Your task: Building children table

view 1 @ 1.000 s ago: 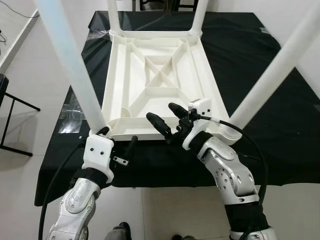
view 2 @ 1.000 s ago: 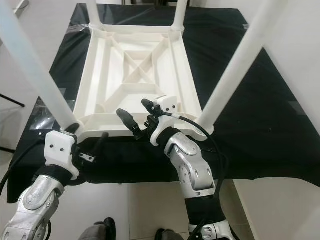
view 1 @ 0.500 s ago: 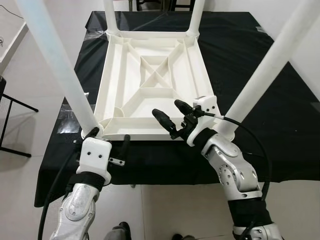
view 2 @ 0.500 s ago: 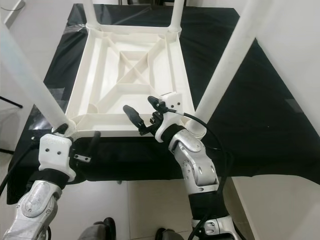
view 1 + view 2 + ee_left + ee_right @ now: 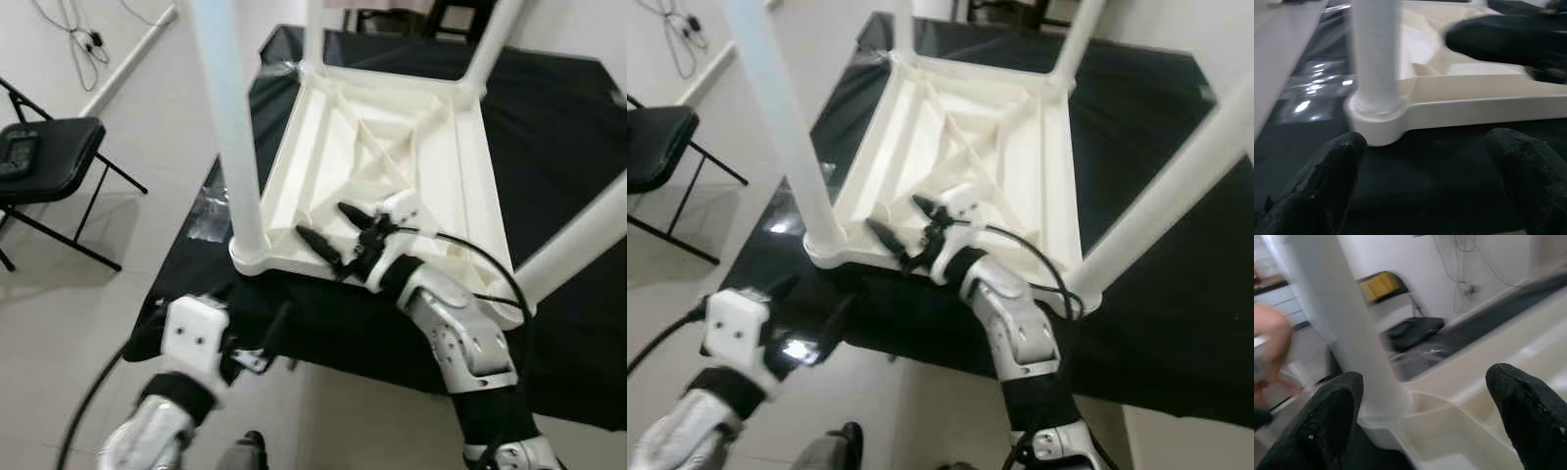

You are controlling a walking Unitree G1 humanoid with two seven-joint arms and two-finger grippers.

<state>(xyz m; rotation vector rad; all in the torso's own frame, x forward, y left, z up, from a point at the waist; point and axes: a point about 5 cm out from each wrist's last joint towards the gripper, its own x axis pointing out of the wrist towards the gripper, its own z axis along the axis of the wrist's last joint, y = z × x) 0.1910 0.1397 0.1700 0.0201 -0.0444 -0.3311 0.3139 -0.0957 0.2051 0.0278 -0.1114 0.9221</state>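
Lying upside down on black cloth (image 5: 549, 127): white plastic table (image 5: 392, 166), ribbed underside up w/ X-shaped bracing in middle, four white legs pointing up toward head camera. Near-left leg (image 5: 227, 117) seated in corner socket at table's near-left corner; near-right leg (image 5: 578, 245) angling off to the right; two far legs at the far corners, tops cut off by frame edge. Cloth covering a low surface, glossy and wrinkled along its left edge.

Hovering over near rim of table, just right of near-left leg: right gripper (image 5: 338, 235), fingers spread apart, nothing between them, tips pointing left toward that leg. Black cable looping from its wrist back over the silver forearm. Right wrist view: both black fingertips (image 5: 1332, 416) wide apart, leg and corner socket btw them, blurred.

Down in front of the table's near edge, below and just left of the near-left corner: left gripper (image 5: 257, 331), white wrist block behind it, fingers parted, holding nothing. Left wrist view: two black pads apart, pointing at base of near-left leg and the rim, dark cloth under; not touching the table as far as can be told.

Off to the left on pale tile floor (image 5: 88, 294): black folding chair (image 5: 44, 157). White wall w/ loose cables hanging behind it.
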